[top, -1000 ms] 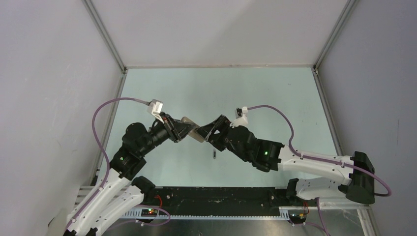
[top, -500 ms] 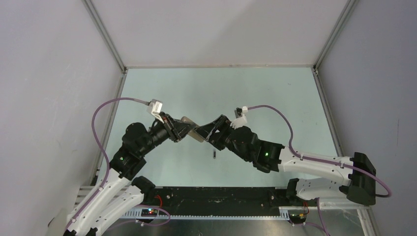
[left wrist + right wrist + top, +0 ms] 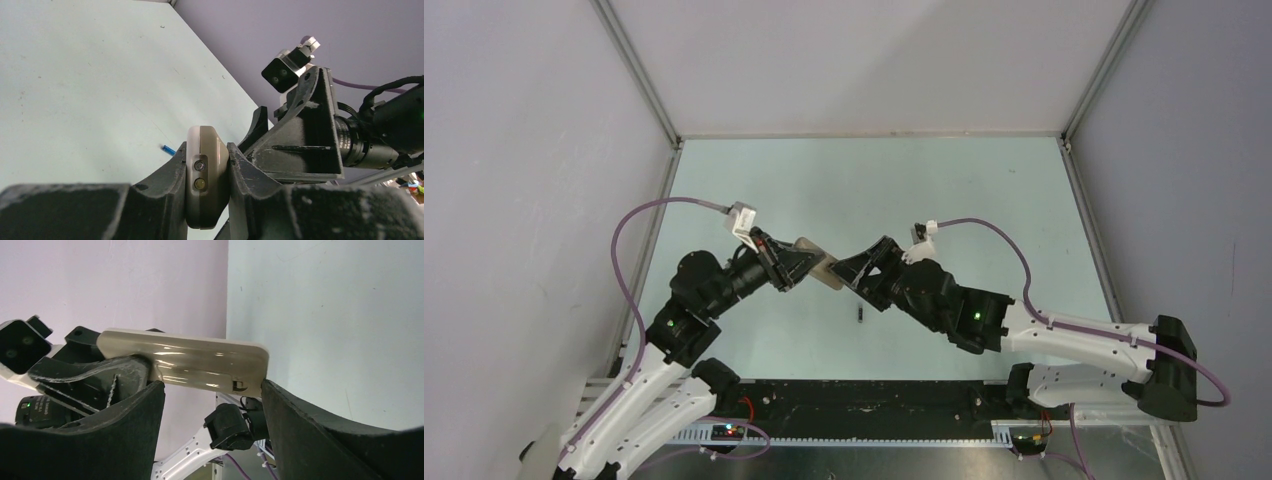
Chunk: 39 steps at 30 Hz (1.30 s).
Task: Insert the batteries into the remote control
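My left gripper (image 3: 807, 262) is shut on the remote control (image 3: 825, 273) and holds it above the table. In the left wrist view the remote (image 3: 206, 175) stands edge-on between the pads. In the right wrist view its plain beige-grey back (image 3: 185, 362) faces the camera, with a small latch near its right end. My right gripper (image 3: 210, 388) is open, with its fingertips on either side of that end. The dark battery (image 3: 860, 315) lies on the table below the grippers. The blue battery (image 3: 168, 148) lies on the table beyond the remote.
The pale green table (image 3: 874, 190) is closed in by grey walls with metal frame posts. A black rail (image 3: 864, 400) runs along the near edge between the arm bases. Both arms meet at mid-table.
The right arm has shifted slightly right and toward the near edge, its gripper staying at the remote's end. The left gripper and remote have barely moved.
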Tool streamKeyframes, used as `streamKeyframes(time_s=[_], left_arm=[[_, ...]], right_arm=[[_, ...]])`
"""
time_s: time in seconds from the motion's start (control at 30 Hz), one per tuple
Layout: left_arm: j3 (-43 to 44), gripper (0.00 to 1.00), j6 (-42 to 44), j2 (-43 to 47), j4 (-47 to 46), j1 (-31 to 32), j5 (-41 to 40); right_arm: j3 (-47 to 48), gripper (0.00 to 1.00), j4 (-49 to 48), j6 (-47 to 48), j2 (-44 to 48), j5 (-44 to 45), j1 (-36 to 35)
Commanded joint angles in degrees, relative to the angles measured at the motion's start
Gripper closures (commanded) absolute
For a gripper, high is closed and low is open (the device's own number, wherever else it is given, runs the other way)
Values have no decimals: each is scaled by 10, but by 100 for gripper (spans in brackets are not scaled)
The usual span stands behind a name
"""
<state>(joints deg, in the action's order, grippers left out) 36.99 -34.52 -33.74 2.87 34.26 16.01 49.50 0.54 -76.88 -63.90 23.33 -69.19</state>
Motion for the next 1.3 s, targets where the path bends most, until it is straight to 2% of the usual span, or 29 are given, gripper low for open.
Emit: streamKeyframes(time_s=[0.0,0.27,0.57,0.93,1.1,1.27], left_arm=[[33,100,16,0,-39,6,18],[31,100,24,-4,-35,6,14],[50,100,23,-27,-32,6,16],[53,100,37,-44,-51,6,27],[54,100,45,-52,-55,7,38],[52,100,52,-59,-57,6,40]], right_arm=[[-7,25,20,-12,9,26,1],[-7,27,-35,24,17,20,-1],[-6,31,19,26,66,26,1],[17,29,25,34,44,24,17],[17,44,-26,43,25,-6,35],[17,53,-39,43,16,-8,36]])
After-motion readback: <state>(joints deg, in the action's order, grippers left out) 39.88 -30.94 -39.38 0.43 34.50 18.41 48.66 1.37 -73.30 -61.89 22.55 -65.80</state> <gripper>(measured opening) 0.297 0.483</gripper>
